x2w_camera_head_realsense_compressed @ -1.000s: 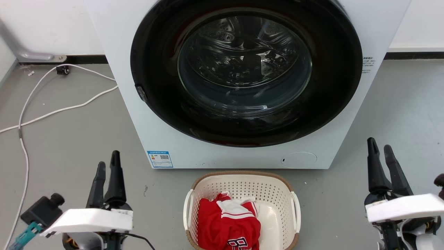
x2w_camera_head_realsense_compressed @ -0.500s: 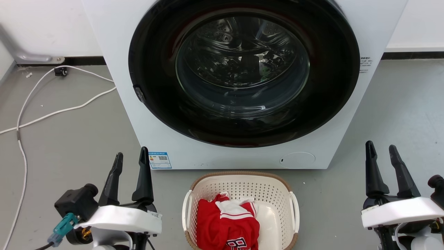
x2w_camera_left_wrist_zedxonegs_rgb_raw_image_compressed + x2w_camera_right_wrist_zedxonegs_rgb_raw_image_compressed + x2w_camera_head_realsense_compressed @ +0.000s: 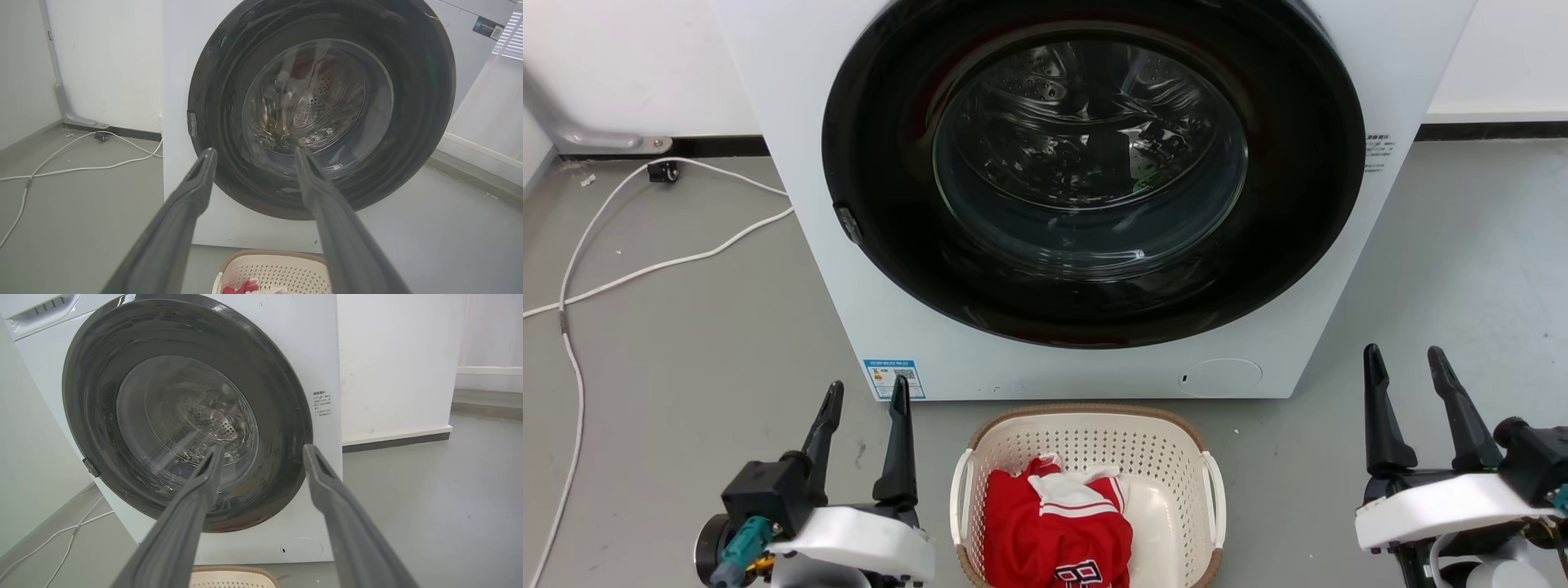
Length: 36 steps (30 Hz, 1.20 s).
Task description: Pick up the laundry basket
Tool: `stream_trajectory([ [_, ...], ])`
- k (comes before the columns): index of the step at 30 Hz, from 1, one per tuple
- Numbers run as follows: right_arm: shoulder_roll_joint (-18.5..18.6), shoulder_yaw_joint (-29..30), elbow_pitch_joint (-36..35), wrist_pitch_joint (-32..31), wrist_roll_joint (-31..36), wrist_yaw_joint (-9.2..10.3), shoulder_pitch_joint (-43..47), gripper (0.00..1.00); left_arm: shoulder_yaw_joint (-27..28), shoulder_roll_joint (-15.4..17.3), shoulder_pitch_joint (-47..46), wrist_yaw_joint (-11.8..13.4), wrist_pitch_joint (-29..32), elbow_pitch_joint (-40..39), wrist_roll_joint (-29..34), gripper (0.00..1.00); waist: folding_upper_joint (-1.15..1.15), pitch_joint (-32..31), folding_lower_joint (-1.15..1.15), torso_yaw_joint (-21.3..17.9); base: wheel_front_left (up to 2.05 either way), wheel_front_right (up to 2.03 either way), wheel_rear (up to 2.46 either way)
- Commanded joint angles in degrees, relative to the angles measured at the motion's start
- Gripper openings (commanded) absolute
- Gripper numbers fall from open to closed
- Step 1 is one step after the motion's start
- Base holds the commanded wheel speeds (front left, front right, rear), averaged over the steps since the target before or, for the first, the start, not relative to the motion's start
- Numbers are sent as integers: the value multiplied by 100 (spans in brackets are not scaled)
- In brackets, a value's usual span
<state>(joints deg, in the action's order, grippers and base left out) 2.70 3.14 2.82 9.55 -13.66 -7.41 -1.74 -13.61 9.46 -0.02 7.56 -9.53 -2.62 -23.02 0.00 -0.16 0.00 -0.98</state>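
Sitting between left tool and right tool: laundry basket, nearer left; both spread apart, empty.

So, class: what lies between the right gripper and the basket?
Bare grey floor, as the head view shows. Nothing stands between the open right gripper and the basket.

White washing machine, dark round glass door; white cable on grey floor.
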Motion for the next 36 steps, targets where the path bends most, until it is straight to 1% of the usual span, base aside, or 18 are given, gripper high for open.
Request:
stream_trajectory([
  [1,22,-31,-11,52,225,-11,32,100,-60,70,29,15,-56,3,172,100,0,-2,0,3,0,0,0],
  [9,23,-99,-40,162,810,-11,17,100,-266,173,10,119,-159,-34,618,100,0,-4,0,2,0,0,0],
  [14,24,-123,-101,221,1100,-12,40,100,-287,122,50,47,-226,-59,674,100,0,-8,0,-6,0,0,0],
  [16,24,-128,-108,247,1200,-12,54,100,-170,-7,93,-2,-250,-104,559,100,0,-8,0,-9,0,0,0],
  [17,25,-128,-93,262,1235,-11,64,100,-102,-68,110,-77,-257,-125,505,100,0,-8,0,-10,0,0,0],
  [18,25,-128,-93,262,1235,-11,64,100,-102,-68,110,-77,-257,-125,505,100,0,-8,0,-10,0,0,0],
  [22,25,-108,-23,309,1149,-7,102,100,220,-299,237,-483,-304,-67,384,100,0,-14,0,-16,0,0,0],
  [28,23,-64,289,373,501,-7,142,100,663,-547,356,-1029,-379,126,572,100,0,-28,0,-19,0,0,0],
  [32,23,-84,394,418,604,-7,93,100,723,-605,389,-1215,-420,233,898,100,0,-31,0,-21,0,0,0],
  [36,25,-84,438,459,780,-7,58,100,721,-637,408,-1295,-463,277,1186,100,0,-34,0,-23,0,0,0],
])
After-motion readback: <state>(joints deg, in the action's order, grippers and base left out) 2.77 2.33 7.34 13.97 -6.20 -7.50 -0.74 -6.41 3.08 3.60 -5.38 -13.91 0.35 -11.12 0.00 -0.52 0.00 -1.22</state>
